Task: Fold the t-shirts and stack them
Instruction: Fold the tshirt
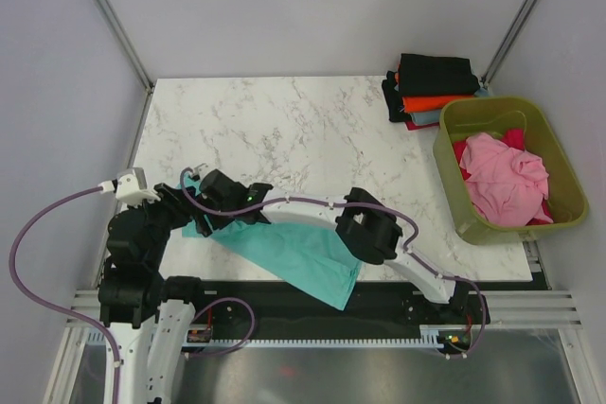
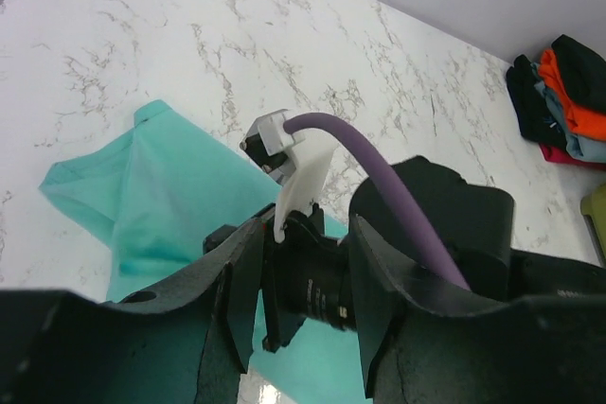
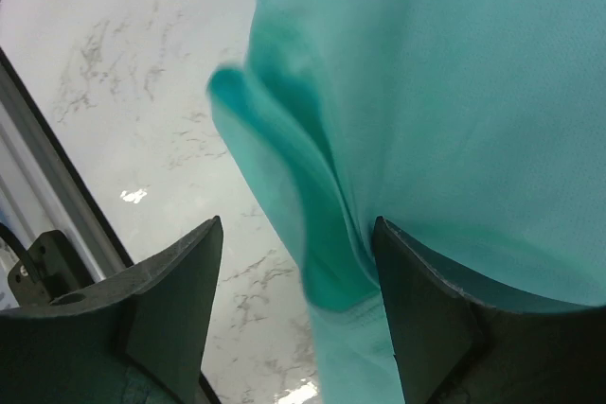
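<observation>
A teal t-shirt (image 1: 301, 260) lies crumpled at the table's near edge, one corner hanging over it. The right arm (image 1: 312, 207) reaches left across the shirt. In the right wrist view my right gripper (image 3: 295, 224) is open, a loose teal fold (image 3: 322, 234) hanging between its jaws close to the right finger, not pinched. My left gripper (image 2: 308, 224) is open well above the shirt's left part (image 2: 151, 196); the right arm's wrist camera (image 2: 284, 153) sits right beyond its fingers. Folded t-shirts (image 1: 431, 92) in black, orange, teal and red are stacked at the back right.
An olive-green tub (image 1: 492, 106) stands at the right edge, holding a pink t-shirt (image 1: 502, 177) over a red one. The folded stack (image 2: 568, 92) also shows in the left wrist view. A metal rail (image 3: 57, 196) runs along the table's near edge.
</observation>
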